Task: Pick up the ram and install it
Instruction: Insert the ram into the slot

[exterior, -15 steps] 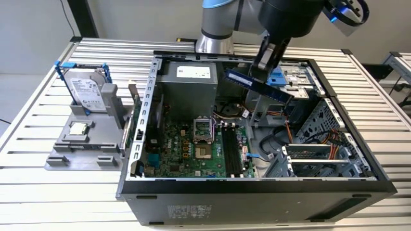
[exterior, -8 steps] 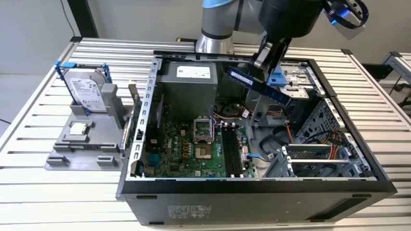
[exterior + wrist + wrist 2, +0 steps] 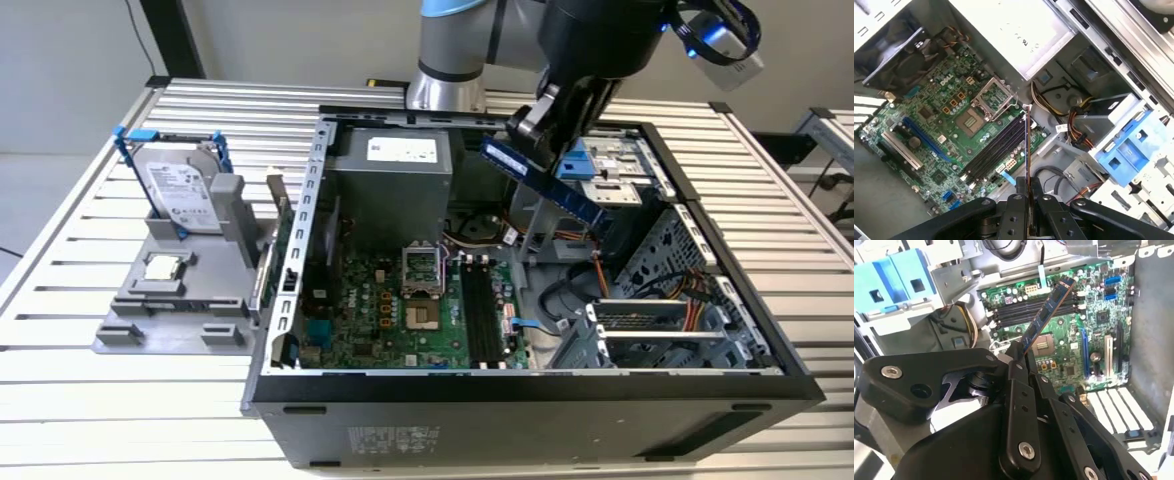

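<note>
Above the open computer case (image 3: 534, 410), the gripper (image 3: 525, 128) is clamped near the middle of the ram (image 3: 554, 185). The stick juts out tilted, apart from the board. Gripping it near the middle likely leaves its long edge free to meet the black memory slots (image 3: 994, 150) on the motherboard (image 3: 929, 100).

Looks like a robotics lab: a slotted aluminium tabletop (image 3: 120, 420) carries an opened computer case (image 3: 534, 415) and a grey parts fixture (image 3: 160, 325), an industrial robot arm (image 3: 454, 50) rising behind it, against a plain wall (image 3: 294, 40).
</note>
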Controlling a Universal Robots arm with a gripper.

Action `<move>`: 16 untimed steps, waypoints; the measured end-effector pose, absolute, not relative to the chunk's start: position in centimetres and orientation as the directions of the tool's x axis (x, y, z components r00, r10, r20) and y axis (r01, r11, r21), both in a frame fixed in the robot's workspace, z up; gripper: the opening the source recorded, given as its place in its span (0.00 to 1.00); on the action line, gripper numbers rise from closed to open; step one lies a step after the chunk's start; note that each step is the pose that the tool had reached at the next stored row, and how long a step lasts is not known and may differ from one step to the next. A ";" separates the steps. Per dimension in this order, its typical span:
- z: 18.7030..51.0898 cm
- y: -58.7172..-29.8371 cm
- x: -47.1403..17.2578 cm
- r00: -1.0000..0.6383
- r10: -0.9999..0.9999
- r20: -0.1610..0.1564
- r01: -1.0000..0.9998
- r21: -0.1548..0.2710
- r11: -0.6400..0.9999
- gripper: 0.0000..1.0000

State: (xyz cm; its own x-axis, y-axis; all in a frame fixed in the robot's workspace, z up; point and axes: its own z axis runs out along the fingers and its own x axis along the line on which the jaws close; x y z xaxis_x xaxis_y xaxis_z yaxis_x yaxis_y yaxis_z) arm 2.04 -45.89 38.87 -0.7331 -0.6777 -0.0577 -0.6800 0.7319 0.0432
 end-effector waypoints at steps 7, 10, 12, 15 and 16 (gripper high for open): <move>38.9 -45.9 2.0 -0.807 -0.588 -0.058 -0.590 0.043 0.806 0.00; 38.9 -45.9 2.0 -0.835 -0.547 -0.058 -0.549 0.043 0.835 0.00; 38.9 -45.9 2.0 -0.853 -0.519 -0.058 -0.522 0.043 0.852 0.00; 38.9 -45.9 2.0 -0.877 -0.476 -0.058 -0.479 0.043 0.877 0.00; 38.9 -45.9 2.0 -0.885 -0.461 -0.058 -0.464 0.043 0.885 0.00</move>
State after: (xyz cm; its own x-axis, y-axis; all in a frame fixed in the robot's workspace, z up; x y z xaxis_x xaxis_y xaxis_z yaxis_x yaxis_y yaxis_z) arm 2.04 -45.89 38.87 -0.8855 -0.4611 -0.0578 -0.4637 0.8850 0.0433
